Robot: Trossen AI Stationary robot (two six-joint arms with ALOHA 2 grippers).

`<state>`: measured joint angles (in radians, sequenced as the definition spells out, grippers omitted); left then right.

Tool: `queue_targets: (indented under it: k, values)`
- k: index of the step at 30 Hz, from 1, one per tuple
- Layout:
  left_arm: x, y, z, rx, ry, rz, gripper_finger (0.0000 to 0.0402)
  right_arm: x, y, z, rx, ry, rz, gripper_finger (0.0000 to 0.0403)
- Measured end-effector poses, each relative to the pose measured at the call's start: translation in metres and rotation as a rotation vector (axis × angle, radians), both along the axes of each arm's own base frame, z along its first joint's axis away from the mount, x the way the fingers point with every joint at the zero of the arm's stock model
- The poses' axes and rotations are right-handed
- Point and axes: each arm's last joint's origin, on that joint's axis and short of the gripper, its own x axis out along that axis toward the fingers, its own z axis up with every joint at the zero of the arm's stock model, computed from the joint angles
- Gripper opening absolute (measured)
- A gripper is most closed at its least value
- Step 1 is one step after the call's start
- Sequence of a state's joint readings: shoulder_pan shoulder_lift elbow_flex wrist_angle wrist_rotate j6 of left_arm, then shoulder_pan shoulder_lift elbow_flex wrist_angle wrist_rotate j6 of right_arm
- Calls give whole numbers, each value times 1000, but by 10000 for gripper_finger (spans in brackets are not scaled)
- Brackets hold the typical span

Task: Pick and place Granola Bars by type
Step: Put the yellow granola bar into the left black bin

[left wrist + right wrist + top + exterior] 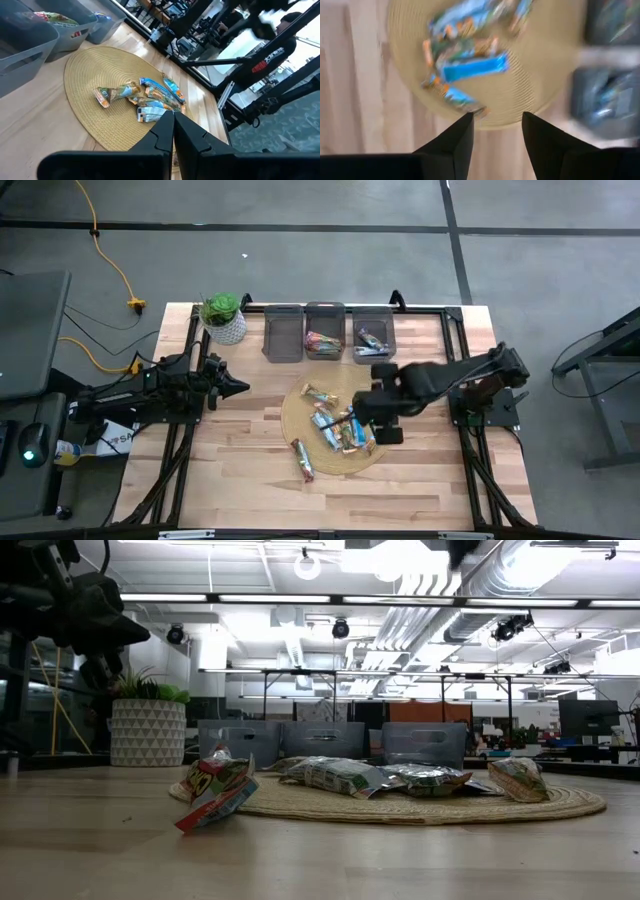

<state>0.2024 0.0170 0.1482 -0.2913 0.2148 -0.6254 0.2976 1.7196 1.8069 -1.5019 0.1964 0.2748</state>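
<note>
Several foil-wrapped granola bars (335,427) lie in a loose heap on a round woven mat (295,415). One green-and-red bar (302,460) lies at the mat's near edge, and it shows tilted up in the low view as the bar (215,790). My right gripper (497,117) hangs open above the mat's right part (372,412), over the blue bars (472,67), touching nothing. My left gripper (235,387) is shut, off the mat toward the table's left, and points at the heap (150,97); its fingers (173,130) hold nothing.
Three grey bins stand in a row at the far edge. The left bin (283,332) shows nothing inside, the middle bin (325,335) holds a multicoloured bar, and the right bin (372,335) holds blue bars. A potted plant (224,318) stands at the far left corner.
</note>
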Motion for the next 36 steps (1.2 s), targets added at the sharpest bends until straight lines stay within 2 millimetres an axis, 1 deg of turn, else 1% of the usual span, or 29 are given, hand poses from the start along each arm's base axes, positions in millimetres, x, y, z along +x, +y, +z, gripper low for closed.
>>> queue_targets:
  k: [2, 3, 6, 9, 12, 14, 19, 23, 27, 30, 32, 36]
  values:
    - [0, 0, 0, 0, 0, 0, 10, -8, -1, -20, 59, 8, -62, 149]
    - [0, 0, 0, 0, 2, 0, 10, -14, -2, -27, 97, -20, -98, 149]
    - [0, 0, 0, -1, 4, 0, 10, -37, -9, -43, 196, -132, -216, 149]
    - [0, 0, 0, -1, 4, 0, 10, -63, -14, -61, 252, -199, -310, 146]
    - [0, 0, 0, -1, 4, 0, 10, -80, -16, -78, 312, -246, -320, 142]
    - [0, 0, 0, -1, 4, 0, 10, -84, -15, -93, 346, -262, -277, 142]
    - [0, 0, 0, -1, 4, 0, 10, -79, -13, -126, 388, -302, -143, 154]
    - [0, 0, 0, -1, 4, -1, 10, -71, -13, -146, 375, -298, -3, 169]
    - [0, 0, 0, -1, 4, -4, 10, -62, -12, -161, 363, -253, 159, 183]
    - [0, 0, 0, -1, 4, -4, 10, -53, -10, -167, 335, -233, 290, 190]
    - [0, 0, 0, -1, 4, -4, 10, -48, -9, -173, 296, -213, 382, 194]
    - [0, 0, 0, -8, 4, -2, 10, -38, -8, -178, 182, -186, 477, 197]
